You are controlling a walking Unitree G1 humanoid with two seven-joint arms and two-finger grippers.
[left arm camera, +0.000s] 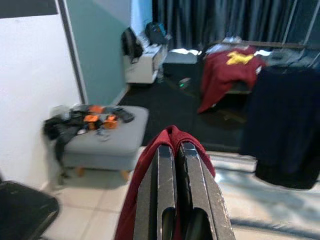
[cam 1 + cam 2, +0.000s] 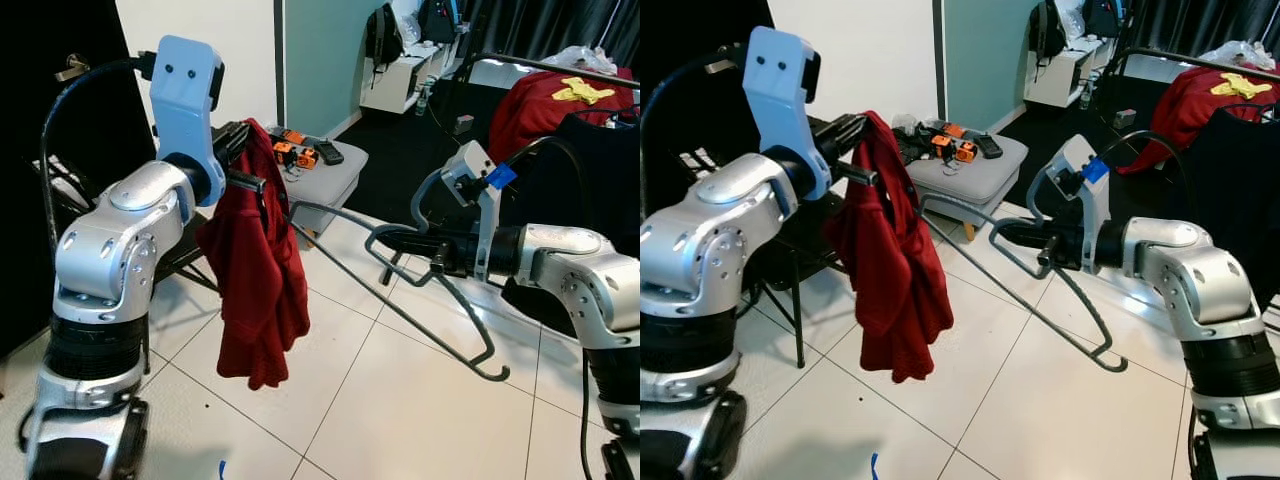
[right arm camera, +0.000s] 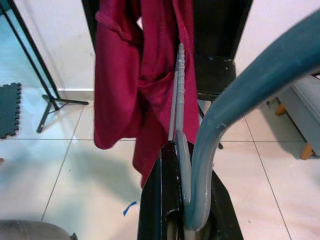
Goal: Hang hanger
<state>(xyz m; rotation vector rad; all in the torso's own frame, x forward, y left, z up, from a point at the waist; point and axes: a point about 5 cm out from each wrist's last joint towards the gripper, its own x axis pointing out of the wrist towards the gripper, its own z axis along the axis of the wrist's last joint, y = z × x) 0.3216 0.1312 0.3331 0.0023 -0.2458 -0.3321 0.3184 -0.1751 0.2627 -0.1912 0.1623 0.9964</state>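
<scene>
Red garment (image 2: 257, 275) hangs from my left gripper (image 2: 236, 140), raised at chest height on the left; fingers (image 1: 172, 190) are pressed together with the cloth draped over and pinched between them. Fabric drops well down toward the white tile floor (image 2: 400, 400) without touching it.

Grey metal hanger (image 2: 400, 290) is in my right gripper (image 2: 400, 240), out in front on the right. Fingers are clamped shut on it near the hook bend, seen clearly in the right wrist view (image 3: 187, 165). One long arm of the hanger runs left to the garment and reaches its right edge; I can't tell if it's inside the cloth. The other end angles down to the right, curled tip free above the floor.

Behind: grey ottoman (image 2: 335, 180) with orange and black items on top, a black chair (image 2: 790, 260) behind the garment, another red garment (image 2: 560, 105) on the far rack
</scene>
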